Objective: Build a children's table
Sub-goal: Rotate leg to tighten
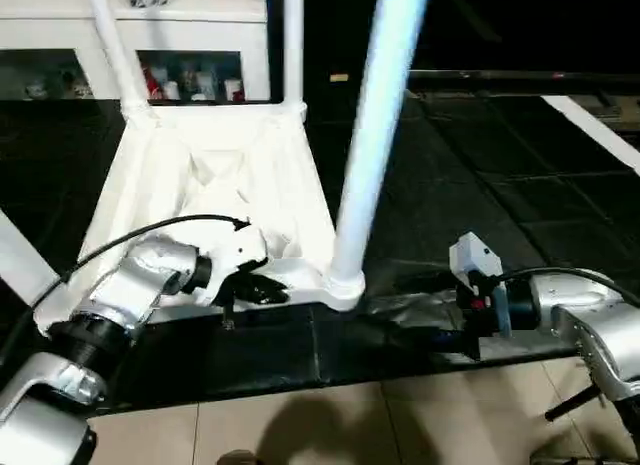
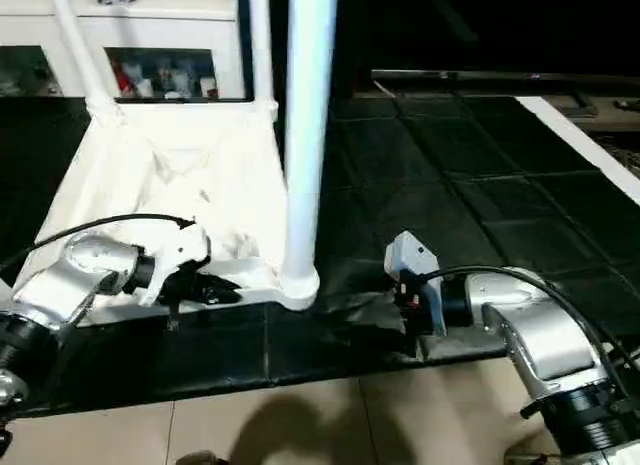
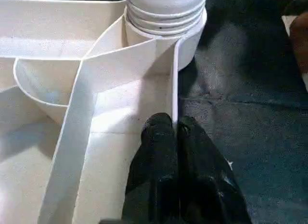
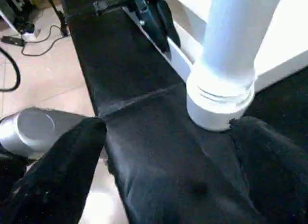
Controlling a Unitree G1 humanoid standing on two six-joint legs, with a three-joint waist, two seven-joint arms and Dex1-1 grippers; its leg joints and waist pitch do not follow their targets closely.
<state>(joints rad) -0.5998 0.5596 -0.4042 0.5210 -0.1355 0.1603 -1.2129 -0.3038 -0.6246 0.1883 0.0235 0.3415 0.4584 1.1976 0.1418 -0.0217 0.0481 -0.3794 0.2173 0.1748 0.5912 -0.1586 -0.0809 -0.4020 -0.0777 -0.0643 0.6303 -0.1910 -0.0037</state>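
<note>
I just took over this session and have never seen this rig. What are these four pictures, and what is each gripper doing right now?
You are looking through a humanoid robot with two silver arms. The two wide pictures come from a stereo camera on its head, looking down over the forearms. The other two come from cameras on each wrist, looking along that gripper's black fingers.

The children's table lies upside down on a black mat, legs pointing up. The nearest leg stands in its corner socket.

The left gripper is shut on the table's near rim, close to that socket. The right gripper is open, its fingers spread short of the leg's base, not touching it. A white cabinet stands behind.
</note>
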